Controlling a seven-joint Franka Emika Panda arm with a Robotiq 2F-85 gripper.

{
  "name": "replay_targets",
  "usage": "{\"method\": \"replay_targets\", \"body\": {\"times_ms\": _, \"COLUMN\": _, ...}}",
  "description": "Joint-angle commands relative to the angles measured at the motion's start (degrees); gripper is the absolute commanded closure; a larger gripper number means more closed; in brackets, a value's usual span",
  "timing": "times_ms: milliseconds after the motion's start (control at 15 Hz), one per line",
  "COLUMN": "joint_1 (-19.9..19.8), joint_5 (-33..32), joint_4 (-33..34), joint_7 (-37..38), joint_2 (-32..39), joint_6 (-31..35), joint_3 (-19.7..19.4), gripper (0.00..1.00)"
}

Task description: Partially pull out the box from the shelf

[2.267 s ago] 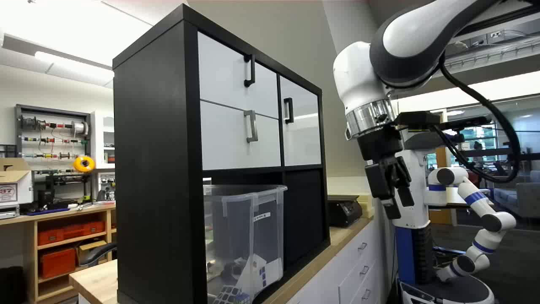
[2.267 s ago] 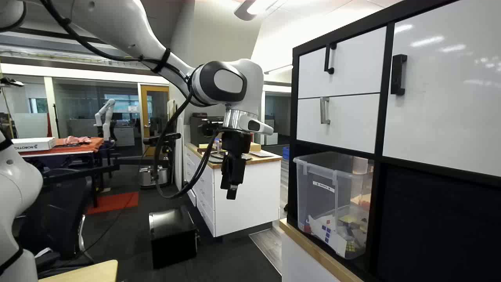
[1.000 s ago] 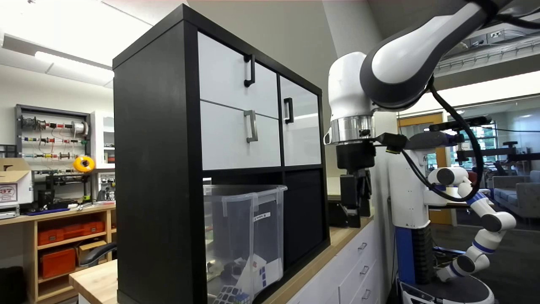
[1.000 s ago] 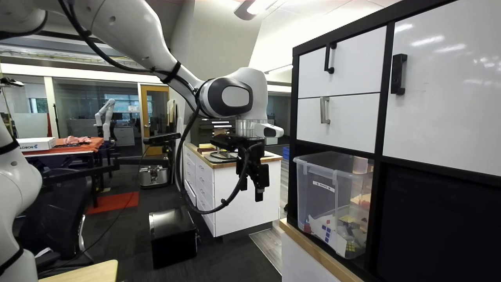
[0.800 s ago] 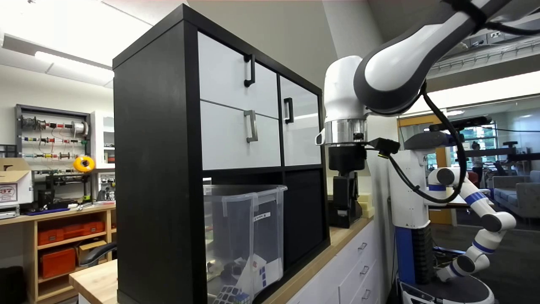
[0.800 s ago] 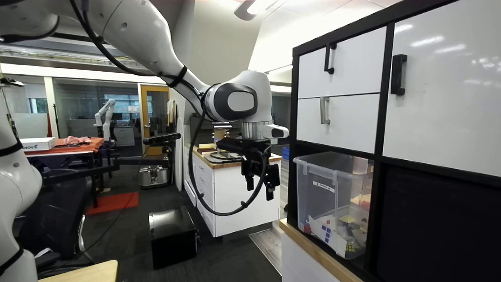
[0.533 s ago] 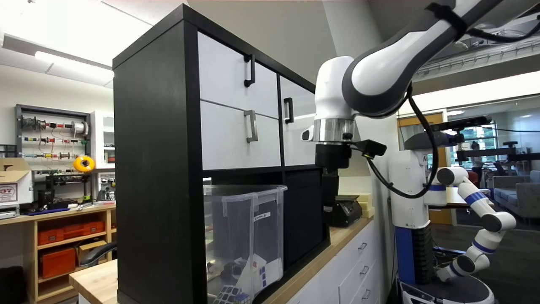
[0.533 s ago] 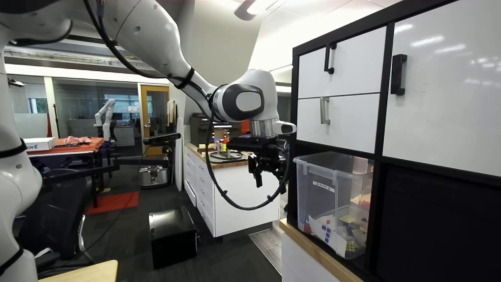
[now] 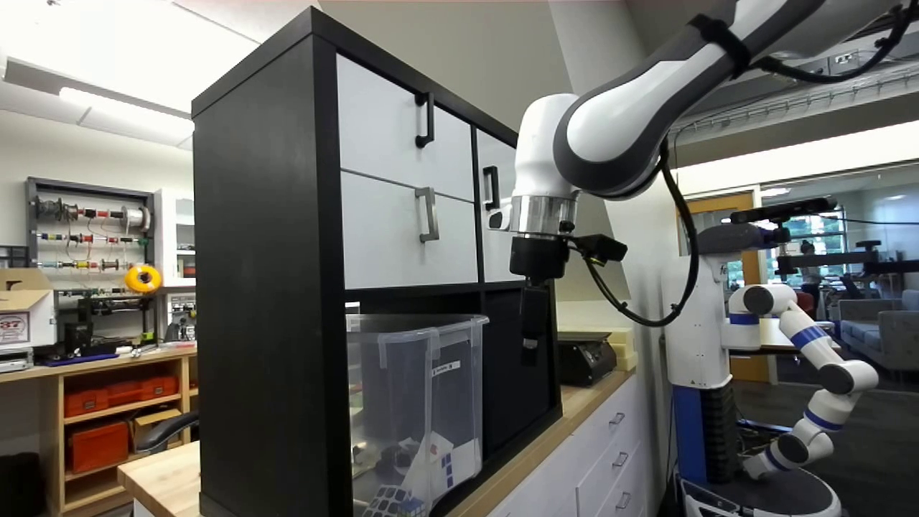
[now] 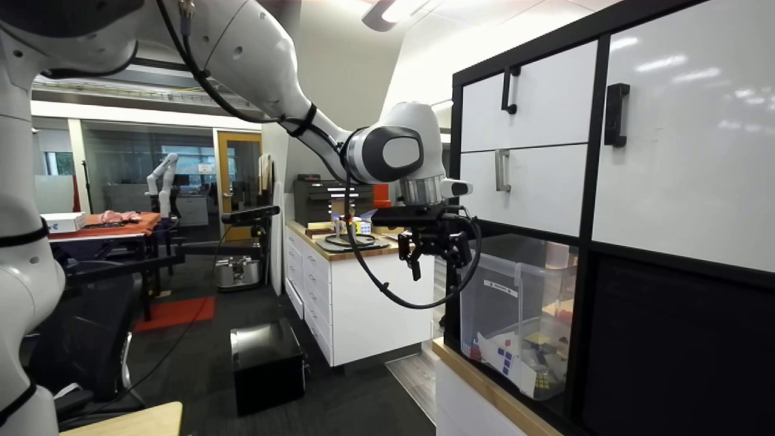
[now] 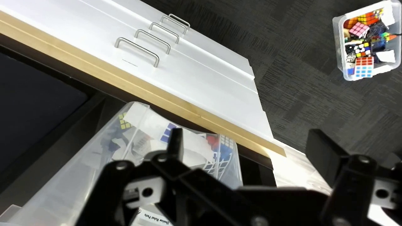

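Observation:
The box (image 9: 452, 388) is a translucent clear plastic bin with a white label and small items inside. It sits in the lower compartment of the black shelf (image 9: 258, 251), in both exterior views (image 10: 484, 318). White drawer fronts with handles are above it. My gripper (image 9: 530, 352) is in front of the shelf, near the height of the box's rim, apart from the box. In an exterior view the gripper (image 10: 439, 266) hides the box's upper near corner. In the wrist view the gripper (image 11: 247, 141) is open with nothing between its fingers; the box (image 11: 75, 185) lies under the left finger.
The shelf stands on a wooden-edged counter (image 9: 502, 481) with white drawers and metal handles (image 11: 138, 50). A drawer handle (image 9: 428, 215) sticks out above the box. A cable (image 10: 387, 297) loops below the wrist. Another bin of puzzle cubes (image 11: 367, 40) is on the floor.
My arm has moved toward the shelf and the box. The gripper has turned at the wrist, so both fingers now show apart in an exterior view. The box has not moved.

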Motion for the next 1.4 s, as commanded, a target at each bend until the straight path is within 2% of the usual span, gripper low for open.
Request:
{"method": "replay_targets", "body": {"times_ms": 0, "joint_1": 0.6, "joint_5": 0.0, "joint_4": 0.1, "joint_7": 0.0, "joint_2": 0.1, "joint_6": -0.1, "joint_3": -0.6, "gripper": 0.0}}
{"method": "replay_targets", "body": {"times_ms": 200, "joint_1": 0.6, "joint_5": -0.4, "joint_4": -0.4, "joint_7": -1.0, "joint_2": 0.1, "joint_6": 2.0, "joint_3": -0.5, "gripper": 0.0}}
{"method": "replay_targets", "body": {"times_ms": 800, "joint_1": 2.0, "joint_5": -9.8, "joint_4": -2.8, "joint_7": -8.5, "joint_2": -0.7, "joint_6": 19.2, "joint_3": 0.2, "gripper": 0.0}}
{"method": "replay_targets", "body": {"times_ms": 1333, "joint_1": 1.8, "joint_5": -15.9, "joint_4": -2.1, "joint_7": -10.9, "joint_2": 1.2, "joint_6": 28.6, "joint_3": -0.2, "gripper": 0.0}}
